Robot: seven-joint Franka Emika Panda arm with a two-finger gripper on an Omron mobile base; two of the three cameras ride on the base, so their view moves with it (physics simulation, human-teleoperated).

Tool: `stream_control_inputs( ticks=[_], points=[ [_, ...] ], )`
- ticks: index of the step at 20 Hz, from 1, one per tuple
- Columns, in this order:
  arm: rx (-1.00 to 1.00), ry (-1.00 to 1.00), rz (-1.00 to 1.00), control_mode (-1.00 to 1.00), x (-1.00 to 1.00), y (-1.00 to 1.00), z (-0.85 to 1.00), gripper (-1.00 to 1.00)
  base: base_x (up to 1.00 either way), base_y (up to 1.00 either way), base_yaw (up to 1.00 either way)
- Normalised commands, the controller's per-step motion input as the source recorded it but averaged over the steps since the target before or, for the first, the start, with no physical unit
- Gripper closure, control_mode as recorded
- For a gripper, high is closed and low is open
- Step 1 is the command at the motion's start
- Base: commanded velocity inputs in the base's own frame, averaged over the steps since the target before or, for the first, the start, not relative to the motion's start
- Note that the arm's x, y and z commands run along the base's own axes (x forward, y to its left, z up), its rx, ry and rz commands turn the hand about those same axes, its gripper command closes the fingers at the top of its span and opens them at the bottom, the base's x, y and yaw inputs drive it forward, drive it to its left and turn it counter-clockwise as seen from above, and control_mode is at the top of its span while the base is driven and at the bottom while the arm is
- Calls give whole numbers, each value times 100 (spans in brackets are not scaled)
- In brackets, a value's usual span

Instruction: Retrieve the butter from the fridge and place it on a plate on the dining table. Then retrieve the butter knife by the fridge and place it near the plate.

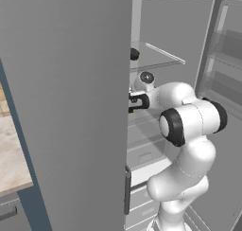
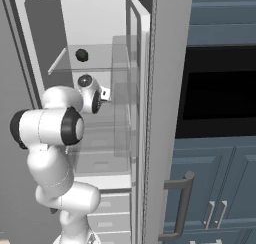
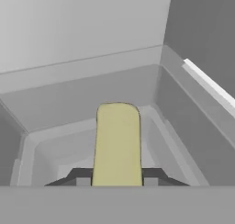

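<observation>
My arm reaches into the open grey fridge (image 1: 170,31), between its glass shelves. In the hand view the butter (image 3: 117,140), a pale yellow-green stick, juts straight out from between the two dark fingertips (image 3: 80,178). My gripper (image 3: 117,178) is shut on its near end. Beneath it lies a pale grey fridge shelf with raised walls; I cannot tell whether the butter touches it. From the right base view my hand (image 2: 104,93) sits just under the upper glass shelf (image 2: 95,58). The plate and the butter knife are out of view.
The fridge's left door (image 1: 66,107) stands shut close beside the arm, and the right door (image 2: 160,113) open on its other side. A small dark round object (image 2: 81,54) sits on the upper glass shelf. Dark blue cabinets (image 2: 220,188) and a black oven front are at the right. A beige marbled top (image 1: 12,159) lies at the left.
</observation>
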Motion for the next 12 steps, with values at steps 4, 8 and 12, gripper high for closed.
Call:
stream_control_inputs(
  ticks=[4, 8, 12],
  points=[
    [0, -7, 0, -100, -41, -4, 20, 100, 0, 0, 0],
    [0, -2, 0, -100, -62, -3, 6, 100, 0, 0, 0],
    [0, 0, 0, -100, -83, -4, 12, 100, 0, 0, 0]
  ],
)
